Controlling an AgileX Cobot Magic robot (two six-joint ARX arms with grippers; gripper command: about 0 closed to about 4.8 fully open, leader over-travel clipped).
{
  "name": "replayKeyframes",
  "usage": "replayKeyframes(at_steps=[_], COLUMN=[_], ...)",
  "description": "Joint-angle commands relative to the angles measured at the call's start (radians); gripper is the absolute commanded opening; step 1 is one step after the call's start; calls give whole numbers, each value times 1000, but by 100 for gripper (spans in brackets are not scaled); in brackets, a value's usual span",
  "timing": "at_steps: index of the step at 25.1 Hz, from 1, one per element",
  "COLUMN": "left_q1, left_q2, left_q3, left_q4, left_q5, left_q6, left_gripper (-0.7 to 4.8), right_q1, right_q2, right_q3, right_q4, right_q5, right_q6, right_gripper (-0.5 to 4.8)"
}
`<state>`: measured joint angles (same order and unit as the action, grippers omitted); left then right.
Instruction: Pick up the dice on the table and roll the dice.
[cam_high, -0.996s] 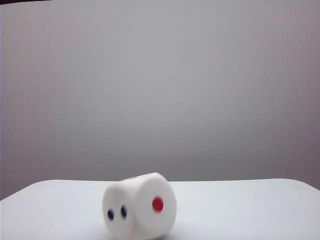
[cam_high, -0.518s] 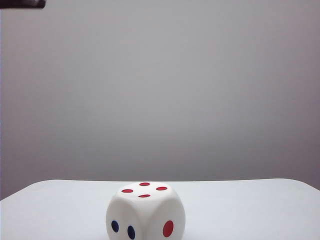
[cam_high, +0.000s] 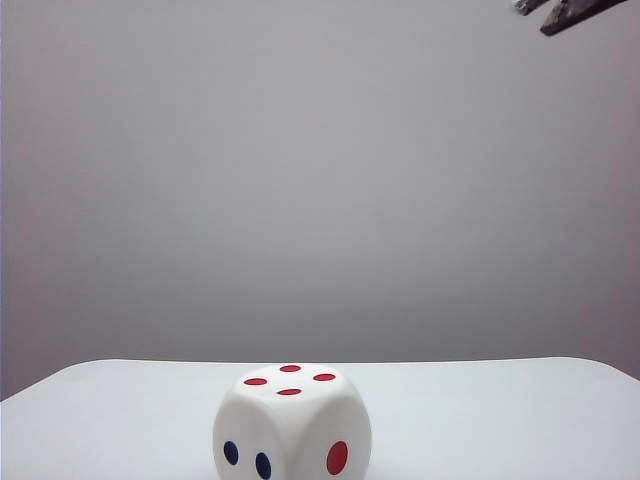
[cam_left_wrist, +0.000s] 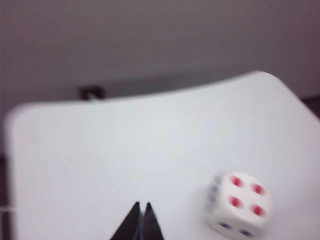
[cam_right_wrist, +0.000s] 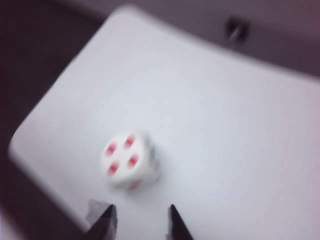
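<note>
Right claw raised, empty; left claw shut; dice settled, four up.

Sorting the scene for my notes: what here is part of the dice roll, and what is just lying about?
Job:
dice, four up
table
left pincer, shut, above table
right pincer, open, above dice

Lying about:
small dark object beyond table

My dice is white, four red pips on its top face, two dark blue and one red on its sides. The tabletop under it is plain white; my right gripper is dark.
</note>
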<state>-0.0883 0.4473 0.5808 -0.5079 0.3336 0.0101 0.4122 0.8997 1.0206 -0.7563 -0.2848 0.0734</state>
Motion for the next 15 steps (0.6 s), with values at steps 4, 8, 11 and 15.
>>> replayKeyframes(at_steps=[4, 8, 11, 15], left_q1=[0, 0, 0, 0], left_q2=[-64, -116, -152, -215], left_q3=[-3, -64, -119, -200], left_q4=[64, 167, 224, 298], left_q5=[-178, -175, -172, -171], left_q6=[27, 19, -13, -35], left_gripper=[-5, -5, -5, -5], right_q1=[1, 1, -3, -39], right_q2=[-150, -352, -463, -577], right_q3=[-142, -316, -409, -492], right_q4=[281, 441, 512, 546], right_q5=[181, 319, 379, 451], right_q6=[40, 52, 52, 65], right_gripper=[93, 32, 7, -1])
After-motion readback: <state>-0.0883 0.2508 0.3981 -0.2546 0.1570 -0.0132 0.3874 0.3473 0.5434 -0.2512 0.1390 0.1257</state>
